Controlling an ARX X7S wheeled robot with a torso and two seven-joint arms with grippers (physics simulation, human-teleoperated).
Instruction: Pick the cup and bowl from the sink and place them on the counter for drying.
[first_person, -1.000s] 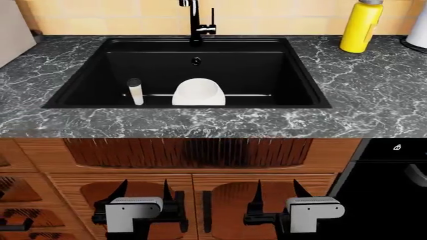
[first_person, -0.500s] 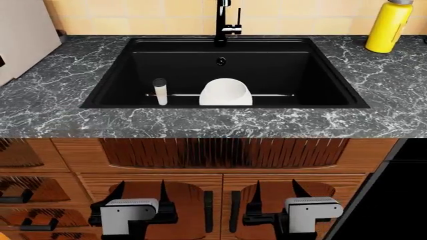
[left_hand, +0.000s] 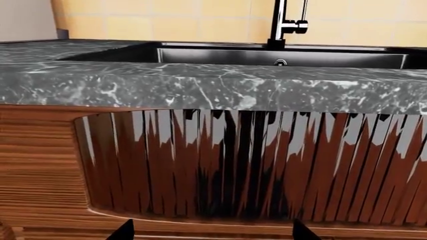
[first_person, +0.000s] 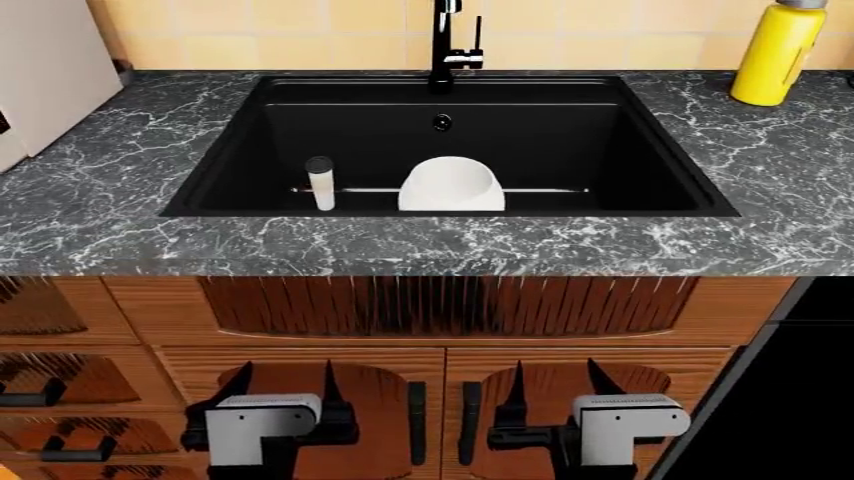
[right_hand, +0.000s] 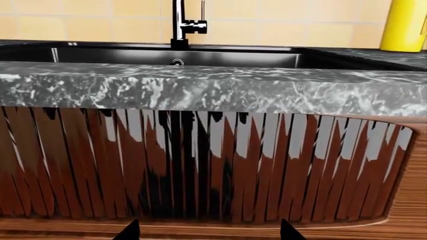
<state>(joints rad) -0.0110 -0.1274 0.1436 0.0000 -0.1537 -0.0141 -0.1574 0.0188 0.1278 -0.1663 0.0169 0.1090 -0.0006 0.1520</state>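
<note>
In the head view the black sink (first_person: 240, 150) sits in the dark marble counter (first_person: 107, 210). The cup (first_person: 320, 183), a slim cream cylinder with a dark top, stands upright near the sink's front wall at the left. Right of it rests the white bowl (first_person: 451, 186), its lower part hidden by the front rim. Both grippers hang low in front of the wooden cabinet doors, well below the counter edge: my left gripper (first_person: 284, 385) and my right gripper (first_person: 554, 383) are open and hold nothing. In the wrist views only fingertips (left_hand: 123, 231) (right_hand: 130, 230) show; cup and bowl are hidden.
A tall black faucet (first_person: 447, 45) rises behind the sink. A yellow bottle (first_person: 778, 52) stands on the counter at the back right. A grey-white appliance (first_person: 47, 75) occupies the back left. Wooden cabinet fronts (first_person: 441, 305) and drawers lie under the counter.
Between 1.0 s and 0.5 s ago the view shifted, moving sink, cup and bowl rightward in the picture. Since then nothing has visibly moved.
</note>
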